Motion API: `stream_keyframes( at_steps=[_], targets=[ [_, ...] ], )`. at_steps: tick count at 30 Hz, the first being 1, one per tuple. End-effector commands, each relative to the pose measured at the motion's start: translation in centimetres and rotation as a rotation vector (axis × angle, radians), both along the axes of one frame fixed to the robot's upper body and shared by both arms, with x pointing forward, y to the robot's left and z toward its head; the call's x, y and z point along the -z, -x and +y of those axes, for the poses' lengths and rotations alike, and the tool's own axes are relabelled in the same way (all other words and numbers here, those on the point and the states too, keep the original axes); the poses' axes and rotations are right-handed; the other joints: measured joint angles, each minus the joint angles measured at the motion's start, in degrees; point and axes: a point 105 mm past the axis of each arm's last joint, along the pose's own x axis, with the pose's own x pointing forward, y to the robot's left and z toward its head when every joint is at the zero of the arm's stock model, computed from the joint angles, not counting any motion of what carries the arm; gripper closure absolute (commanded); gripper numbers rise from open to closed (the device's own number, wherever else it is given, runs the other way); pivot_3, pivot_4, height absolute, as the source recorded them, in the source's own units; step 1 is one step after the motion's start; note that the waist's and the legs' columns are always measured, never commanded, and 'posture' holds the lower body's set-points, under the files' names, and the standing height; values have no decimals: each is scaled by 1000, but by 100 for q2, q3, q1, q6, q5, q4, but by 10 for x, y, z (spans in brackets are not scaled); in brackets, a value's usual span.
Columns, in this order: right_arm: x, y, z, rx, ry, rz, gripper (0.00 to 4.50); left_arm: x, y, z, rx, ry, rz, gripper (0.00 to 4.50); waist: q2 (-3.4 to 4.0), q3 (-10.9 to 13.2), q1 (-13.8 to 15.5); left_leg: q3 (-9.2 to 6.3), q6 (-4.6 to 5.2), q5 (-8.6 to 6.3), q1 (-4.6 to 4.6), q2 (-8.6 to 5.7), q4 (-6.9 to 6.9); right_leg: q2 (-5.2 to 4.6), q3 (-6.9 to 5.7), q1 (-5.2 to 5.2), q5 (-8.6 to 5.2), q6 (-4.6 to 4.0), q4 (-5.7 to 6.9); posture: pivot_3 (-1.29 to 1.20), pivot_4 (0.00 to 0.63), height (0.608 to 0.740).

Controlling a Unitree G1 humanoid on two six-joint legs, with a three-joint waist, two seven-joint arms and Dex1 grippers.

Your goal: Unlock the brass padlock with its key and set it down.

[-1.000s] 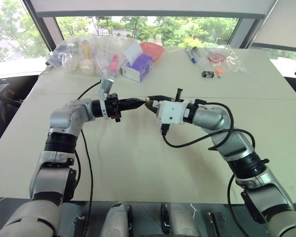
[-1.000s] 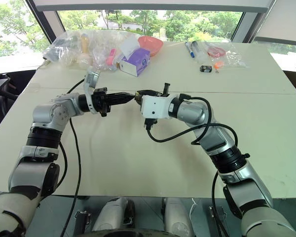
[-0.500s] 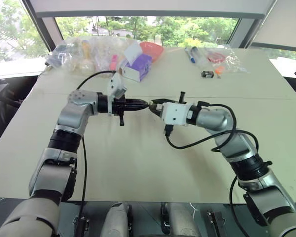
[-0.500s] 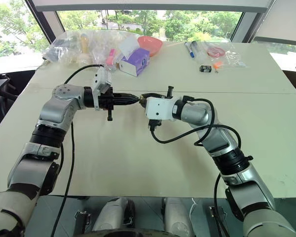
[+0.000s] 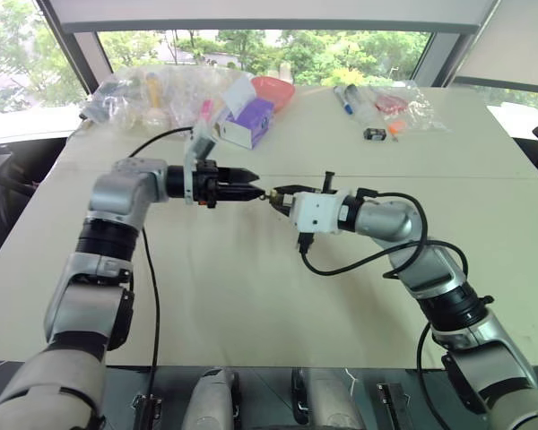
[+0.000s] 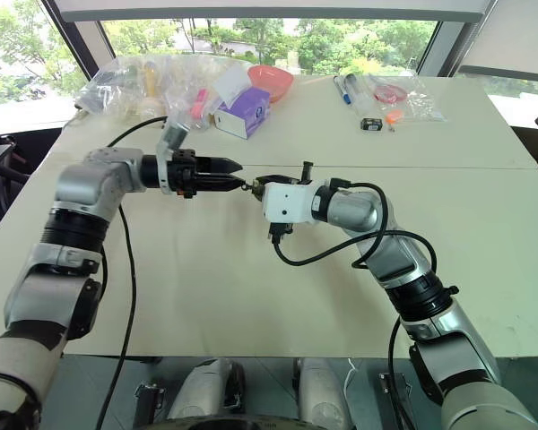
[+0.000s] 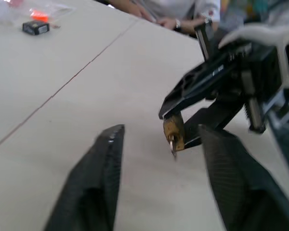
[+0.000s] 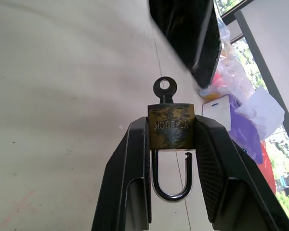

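A tiny brass padlock (image 8: 170, 127) with worn, tarnished faces and stamped lettering is pinched by its two sides between the right gripper's (image 8: 171, 144) black fingers, which are closed on it. Its silvery shackle (image 8: 171, 175) hangs back between the fingers, and one leg has sprung free of the body, leaving a gap. A small dark key (image 8: 164, 90) with a round holed head sticks out of the lock's far end. In the left eye view the padlock sits near the centre of the frame, held above the pale table (image 5: 251, 296), at the tip of the right gripper (image 5: 276, 194). The left gripper (image 5: 256, 193) faces it from the left, tip to tip. In the left wrist view its two fingers (image 7: 94, 180) stand apart, holding nothing, with the padlock and key in the gap ahead of them, clear of both pads.
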Motion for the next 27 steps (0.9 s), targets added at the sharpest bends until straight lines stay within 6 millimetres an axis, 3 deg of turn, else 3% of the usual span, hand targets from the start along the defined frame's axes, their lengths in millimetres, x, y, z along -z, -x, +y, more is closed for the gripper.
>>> stream_keyframes(
  at_steps=[1, 8, 20, 23, 26, 27],
  targets=[
    [-23, 3, 3, -12, -46, -87, 3821, -11, 3, 3, 16, 53, 20, 2121, 0, 0, 8, 0, 0, 0, 0, 0, 0, 0, 0, 0, 0, 0, 0, 0, 150, 734],
    [-32, 4, 9, -20, -70, -129, 3821, -2, 4, -10, 53, 37, 27, 2121, 0, 0, 39, 2, -1, 0, -1, -4, 3, -6, 0, 3, 0, 0, -1, 0, 150, 734],
    [-33, 7, 10, -16, -71, -137, 3821, -4, -3, -27, 76, 85, 50, 2121, 0, 0, 25, 5, -1, 0, 0, -4, 2, -4, 0, 2, 0, 0, 0, 0, 150, 734],
    [-32, 8, 10, -15, -71, -136, 3821, -3, -3, -29, 84, 80, 51, 2963, 0, 0, 24, 4, -1, 0, 0, -4, 2, -4, 0, 2, 0, 0, 0, 0, 150, 734],
    [-32, 8, 10, -12, -71, -136, 3821, 0, -2, -30, 97, 67, 59, 4364, 0, 0, 27, 5, -1, 0, 0, -4, 2, -4, 0, 2, 0, 0, 0, 0, 150, 734],
    [-33, 9, 10, -12, -71, -137, 3821, 1, -2, -30, 97, 64, 60, 4464, 0, 0, 27, 5, -1, 0, 0, -4, 2, -5, 0, 2, 0, 0, 0, 0, 150, 734]
  ],
)
